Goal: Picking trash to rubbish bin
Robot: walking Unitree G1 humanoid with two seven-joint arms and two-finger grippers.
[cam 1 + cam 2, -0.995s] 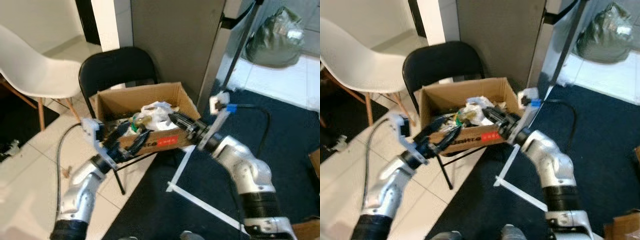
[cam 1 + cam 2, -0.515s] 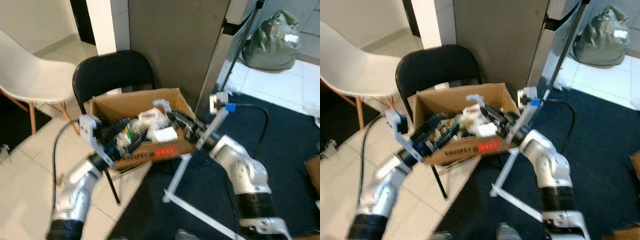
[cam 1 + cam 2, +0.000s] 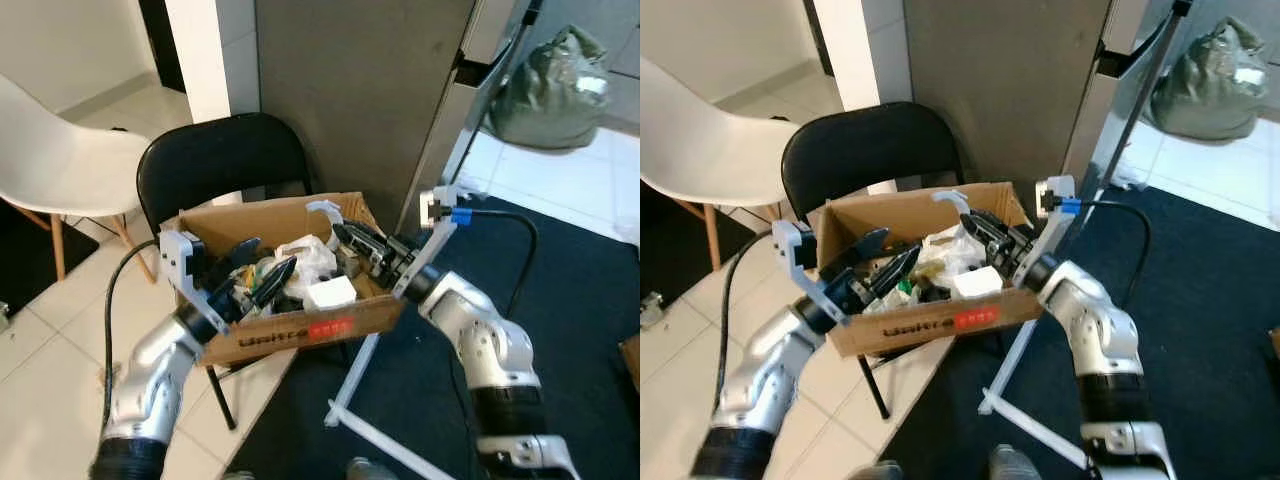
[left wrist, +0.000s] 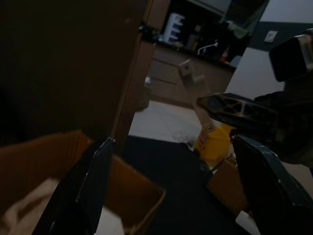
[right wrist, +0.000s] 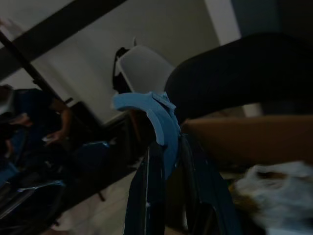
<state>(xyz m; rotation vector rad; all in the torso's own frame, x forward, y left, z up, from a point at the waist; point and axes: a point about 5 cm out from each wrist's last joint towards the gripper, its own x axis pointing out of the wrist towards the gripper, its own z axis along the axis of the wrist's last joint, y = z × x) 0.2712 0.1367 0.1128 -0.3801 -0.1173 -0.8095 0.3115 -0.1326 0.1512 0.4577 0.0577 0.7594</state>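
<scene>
Black folding chair (image 3: 225, 160) supports brown cardboard trash box (image 3: 300, 333); left gripper (image 3: 262, 272) spread wide, right gripper (image 3: 976, 222) clamps curved white plastic scrap (image 3: 950, 198).

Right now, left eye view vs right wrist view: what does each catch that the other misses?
Left eye view alone: both silver arms, the left gripper open over the cardboard box, the green bag and the dark carpet. Right wrist view alone: close up, the right gripper pinching a curved white plastic piece, and a person's arm in the dim background. Both: box, black chair, white chair.
</scene>
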